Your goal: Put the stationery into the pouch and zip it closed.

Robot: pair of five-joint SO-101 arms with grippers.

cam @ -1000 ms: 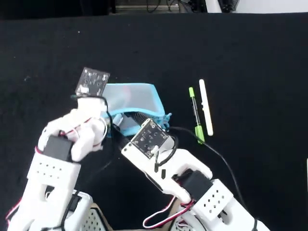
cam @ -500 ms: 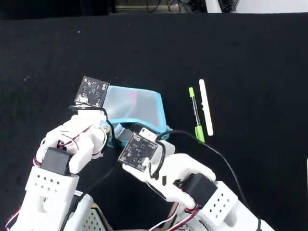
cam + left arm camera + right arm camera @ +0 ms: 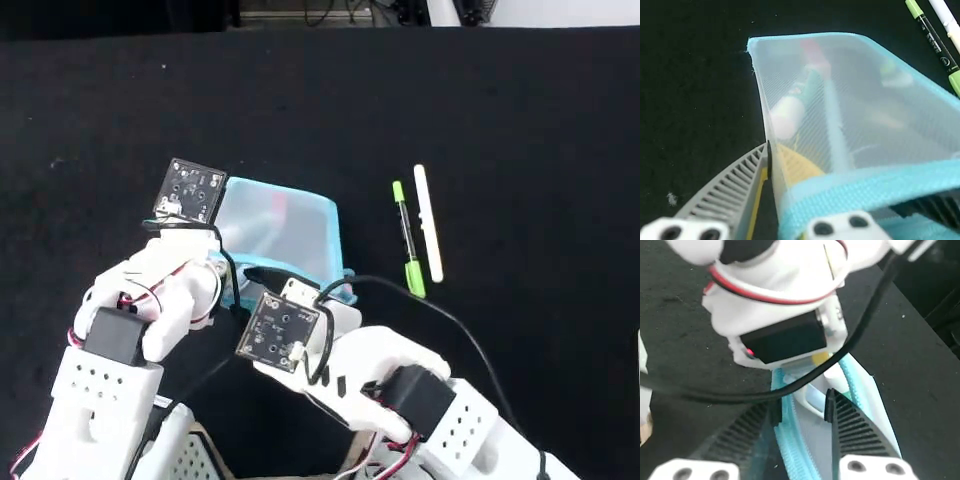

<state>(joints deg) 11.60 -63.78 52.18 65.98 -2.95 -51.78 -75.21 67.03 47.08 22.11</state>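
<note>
Two arms work over a black table (image 3: 520,120).

Far left in the high view: left arm, its wrist board tilted beside the pouch's left corner. The left gripper (image 3: 840,180) is clamped on the near end of the pouch (image 3: 285,230). Its grey ribbed finger (image 3: 735,200) lies against one side and its other finger shows yellow through the mesh.

Centre: the pouch is pale mesh with teal trim and lies on the table just ahead of both arms. Seen through the mesh from the left wrist view are a white-capped marker (image 3: 785,117), something red (image 3: 812,50) and a green blur (image 3: 892,77). Exact items cannot be told.

Centre, lower: right arm, reaching in across the pouch's near edge. The right gripper (image 3: 801,407) has its two dark fingers part open at the pouch's opening, with pale pouch material between them. The left arm's white body and a black cable sit just beyond it.

Right: a green pen (image 3: 405,240) and a white pen (image 3: 428,222) lie side by side on the table, outside the pouch and near its right edge.
</note>
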